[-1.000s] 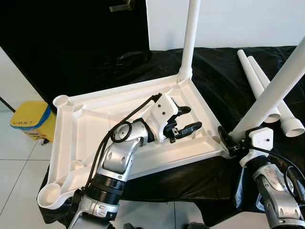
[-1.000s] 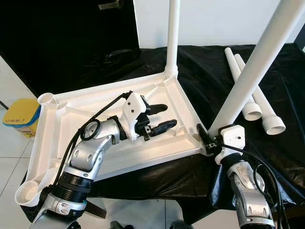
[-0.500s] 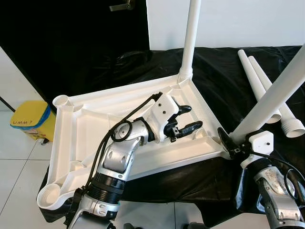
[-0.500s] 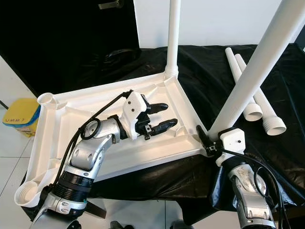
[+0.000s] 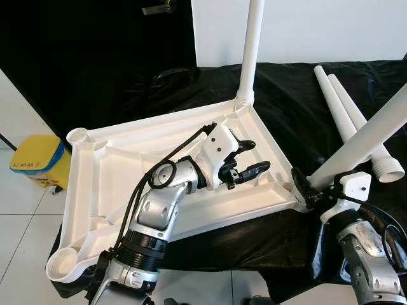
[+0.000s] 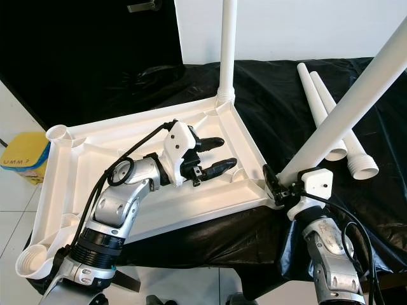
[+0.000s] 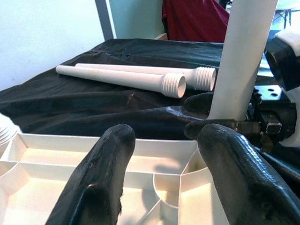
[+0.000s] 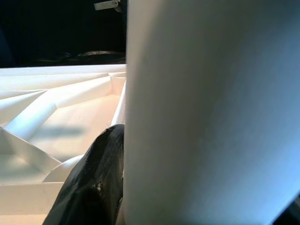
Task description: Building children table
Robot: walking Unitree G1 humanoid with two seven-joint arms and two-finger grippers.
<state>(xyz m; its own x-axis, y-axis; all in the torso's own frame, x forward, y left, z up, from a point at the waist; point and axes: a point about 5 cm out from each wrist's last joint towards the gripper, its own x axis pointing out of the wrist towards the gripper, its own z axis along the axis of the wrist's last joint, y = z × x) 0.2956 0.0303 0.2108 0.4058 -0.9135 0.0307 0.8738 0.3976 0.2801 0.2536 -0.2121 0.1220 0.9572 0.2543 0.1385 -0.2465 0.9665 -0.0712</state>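
Since a second ago the leg (image 6: 346,108) in the right gripper (image 6: 280,186) has tipped further over to the robot's right, its foot still at the near right corner socket; left arm and tabletop look unmoved, small frame shift is likely the camera. Right gripper is clamped on the leg's lower end right at the socket, one black finger (image 8: 93,187) pressed to the tube. Left gripper (image 5: 245,159) hovers over the middle of the upturned tabletop (image 5: 121,165), fingers (image 7: 101,178) spread, holding nothing, not touching the top. Step in hand: seating the second leg. One leg (image 5: 249,51) already stands upright in the far right corner; two spare legs (image 5: 356,127) lie on the black cloth (image 5: 299,89) to the right, threaded ends toward the robot. Two left sockets (image 5: 79,135) still empty. Next move, my read: bring the leg upright so it lines up with the socket axis, then push or twist in; at this tilt it would likely bind or cross-thread. Writing: yellow tub (image 5: 35,162) on the floor at left carries dark lettering, roughly "UMM", not fully legible. No other labels readable.
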